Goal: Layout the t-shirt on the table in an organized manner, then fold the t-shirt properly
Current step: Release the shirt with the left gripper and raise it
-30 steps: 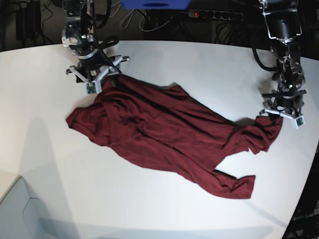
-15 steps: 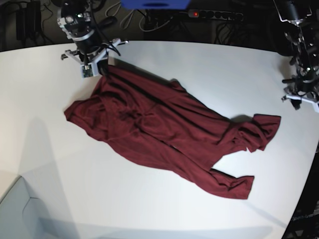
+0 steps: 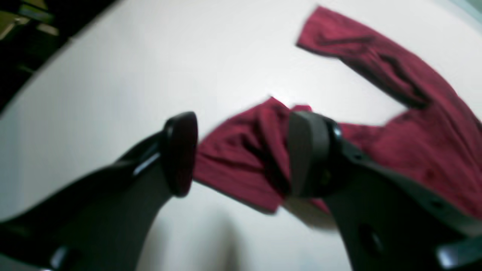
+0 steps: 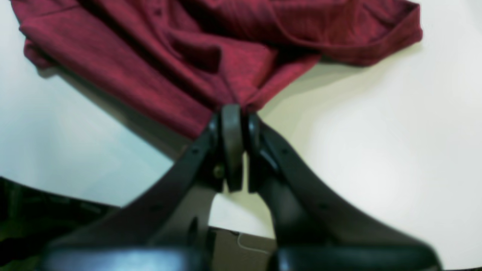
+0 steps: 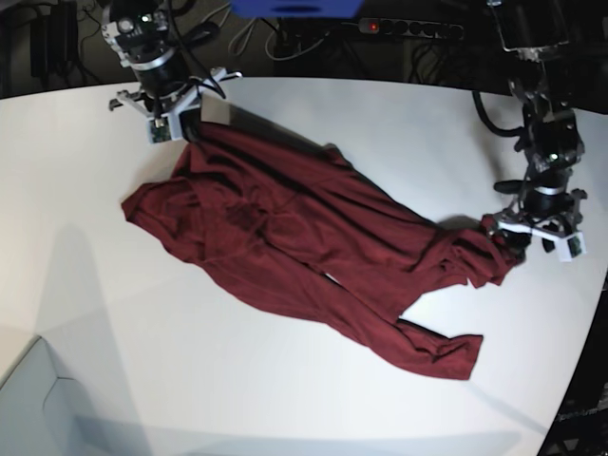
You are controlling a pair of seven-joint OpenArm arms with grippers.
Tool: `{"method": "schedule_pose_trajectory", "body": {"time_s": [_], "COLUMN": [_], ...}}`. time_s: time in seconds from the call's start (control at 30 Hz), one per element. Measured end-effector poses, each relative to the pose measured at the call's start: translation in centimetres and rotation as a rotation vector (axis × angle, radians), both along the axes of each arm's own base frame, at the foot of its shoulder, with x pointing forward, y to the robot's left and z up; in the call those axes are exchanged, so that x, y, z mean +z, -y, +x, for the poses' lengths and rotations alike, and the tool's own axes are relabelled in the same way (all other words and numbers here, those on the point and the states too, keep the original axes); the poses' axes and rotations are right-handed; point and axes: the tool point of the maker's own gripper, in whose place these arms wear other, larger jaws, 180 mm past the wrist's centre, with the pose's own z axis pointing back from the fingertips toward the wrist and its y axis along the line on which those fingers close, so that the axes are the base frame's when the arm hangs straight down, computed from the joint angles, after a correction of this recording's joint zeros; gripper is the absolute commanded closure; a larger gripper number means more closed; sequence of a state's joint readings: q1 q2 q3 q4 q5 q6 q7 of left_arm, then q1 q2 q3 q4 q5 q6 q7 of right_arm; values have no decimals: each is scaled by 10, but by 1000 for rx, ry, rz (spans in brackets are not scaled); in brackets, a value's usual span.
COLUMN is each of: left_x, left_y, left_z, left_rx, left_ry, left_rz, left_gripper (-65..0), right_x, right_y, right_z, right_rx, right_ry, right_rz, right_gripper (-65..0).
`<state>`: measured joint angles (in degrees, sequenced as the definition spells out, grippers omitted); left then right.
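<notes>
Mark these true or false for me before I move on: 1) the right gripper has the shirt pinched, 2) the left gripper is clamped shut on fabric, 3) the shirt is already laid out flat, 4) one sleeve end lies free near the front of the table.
1) True. The right gripper is shut on an edge of the t-shirt.
2) False. The left gripper has its jaws apart, above a bunched sleeve end, not yet clamped.
3) False. The t-shirt lies crumpled and diagonal on the table, with folds and wrinkles.
4) True. A sleeve end lies loose, with neither gripper on it.
</notes>
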<state>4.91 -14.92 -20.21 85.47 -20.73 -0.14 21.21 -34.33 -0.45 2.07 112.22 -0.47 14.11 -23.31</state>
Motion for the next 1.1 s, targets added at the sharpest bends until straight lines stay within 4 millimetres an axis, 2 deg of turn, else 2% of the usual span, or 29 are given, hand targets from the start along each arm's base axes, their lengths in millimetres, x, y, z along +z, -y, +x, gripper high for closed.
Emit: {"method": "schedule_pose_trajectory", "body": {"time_s": [0.07,0.13,0.23,0.33,0.47,0.6,0.7,0.83,0.9,1.0,1.1], "left_x": [-13,-22,-21,-22,-24,-29,-35,-42,-54,-72,-71], "left_y": [14,27,36,36,39,56,46,0,-13,-11,-8], "left_z": [-5,-7,-2,-2,-3,-2,-5,-18,-25,-33,-25], "left_rx": [-36,-68,-99,-96,-101,-148,-123,2,30,36,33], "left_ry": [-44,-72,-63,-62,-69,-82,-97,-117,-150,-200,-196], "left_rz": [-4,-9,-10,-9,-12,-20,-15,-11,-6,-27,-42], "left_gripper": [-370,-371,-371,-395,-477,-523,-523,-522,-522,-522,-522], "right_x": [0,-1,-3,-6,-5,-5,-5,-5,-5,-5,-5], "right_y": [1,1,1,2,1,1,2,2,2,2,-1], "right_z": [0,-2,-6,-12,-11,-11,-10,-10,-9,-10,-10], "right_rx": [-1,1,1,0,0,0,1,1,2,2,7], "right_ry": [0,-5,-15,-32,-27,-28,-27,-25,-25,-25,-26], "right_rz": [-1,-3,-3,-5,-3,-3,-5,-5,-5,-5,-2], "right_gripper": [-4,-56,-147,-206,-215,-215,-215,-215,-215,-215,-215]}}
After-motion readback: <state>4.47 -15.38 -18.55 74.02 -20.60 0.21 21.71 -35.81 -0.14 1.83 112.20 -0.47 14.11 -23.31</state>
